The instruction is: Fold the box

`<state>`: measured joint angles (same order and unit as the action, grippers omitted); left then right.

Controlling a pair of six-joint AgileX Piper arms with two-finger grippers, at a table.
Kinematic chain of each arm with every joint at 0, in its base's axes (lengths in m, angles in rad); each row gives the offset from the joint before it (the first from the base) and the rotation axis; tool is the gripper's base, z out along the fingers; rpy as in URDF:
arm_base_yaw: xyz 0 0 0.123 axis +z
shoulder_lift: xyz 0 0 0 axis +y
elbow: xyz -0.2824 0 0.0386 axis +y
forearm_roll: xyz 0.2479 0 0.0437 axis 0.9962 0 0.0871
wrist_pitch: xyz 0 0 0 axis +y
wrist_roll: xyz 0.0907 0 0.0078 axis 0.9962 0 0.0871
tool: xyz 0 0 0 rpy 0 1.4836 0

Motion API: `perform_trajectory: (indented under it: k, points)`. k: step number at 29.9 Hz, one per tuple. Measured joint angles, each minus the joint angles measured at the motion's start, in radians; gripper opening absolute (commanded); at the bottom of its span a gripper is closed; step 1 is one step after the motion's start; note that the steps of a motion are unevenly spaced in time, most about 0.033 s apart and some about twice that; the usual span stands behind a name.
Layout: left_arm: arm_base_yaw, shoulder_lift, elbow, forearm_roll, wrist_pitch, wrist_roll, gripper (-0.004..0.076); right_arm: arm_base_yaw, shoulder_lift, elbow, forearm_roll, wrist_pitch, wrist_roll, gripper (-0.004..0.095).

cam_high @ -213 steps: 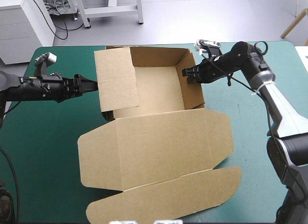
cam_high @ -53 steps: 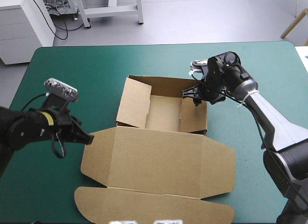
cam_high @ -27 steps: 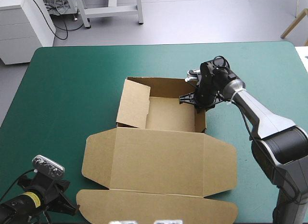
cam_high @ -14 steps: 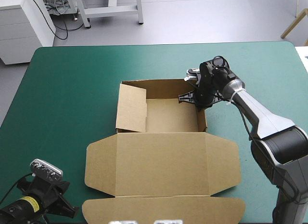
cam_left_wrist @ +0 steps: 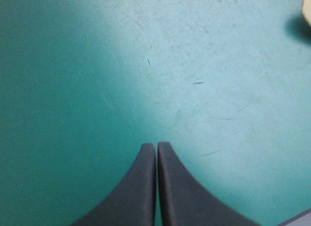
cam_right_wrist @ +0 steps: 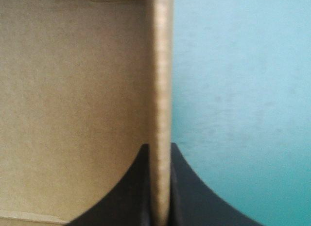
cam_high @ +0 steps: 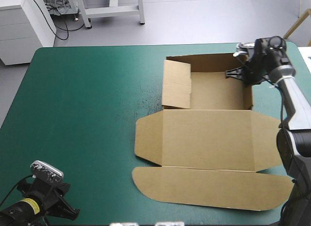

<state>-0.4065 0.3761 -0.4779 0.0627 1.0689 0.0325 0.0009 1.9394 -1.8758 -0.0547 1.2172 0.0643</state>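
The box (cam_high: pixel 214 120) sits on the right side of the surface (cam_high: pixel 82 114), close to the far edge. It is an open tray (cam_high: pixel 216 92) with its lid (cam_high: pixel 209 153) lying flat toward the near edge. Inside the tray only the brown floor shows. The left wall (cam_high: pixel 176 85) leans in over that floor. The right wall (cam_high: pixel 249 97) stands up straight.

The right jaws pinch the top of the right wall, near the middle of its length. In the right wrist view the wall's thin edge (cam_right_wrist: pixel 160 90) runs up between the two black fingers (cam_right_wrist: pixel 189 197), which are almost closed on it.

The left arm (cam_high: pixel 29 206) is at the near left corner, well apart from the box. Its jaws are pressed together, holding nothing. The fingers (cam_left_wrist: pixel 136 197) meet in a point over the bare teal-green cover.
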Motion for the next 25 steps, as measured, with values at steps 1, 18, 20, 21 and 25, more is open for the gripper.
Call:
perform_trajectory:
  k: [1,18,20,21,25]
  points:
    - [0.000,0.000,0.000,0.000,0.000,0.000,-0.0010,-0.053,0.000,0.000,0.000,0.001,-0.016,-0.0020]
    - [0.000,0.000,0.000,0.000,0.000,0.000,-0.0010,-0.631,0.000,0.004,0.034,0.003,-0.033,0.0097]
    - [0.000,0.000,0.000,0.000,0.000,0.000,-0.0010,-0.637,0.000,0.005,0.040,0.006,-0.033,0.0211]
    - [0.000,0.000,0.000,0.000,0.000,0.000,-0.0010,-0.638,0.000,0.005,0.046,0.006,-0.033,0.0278]
    - [0.000,0.000,0.000,0.000,0.001,0.000,-0.0010,-0.638,0.000,0.005,0.106,0.006,-0.034,0.0488]
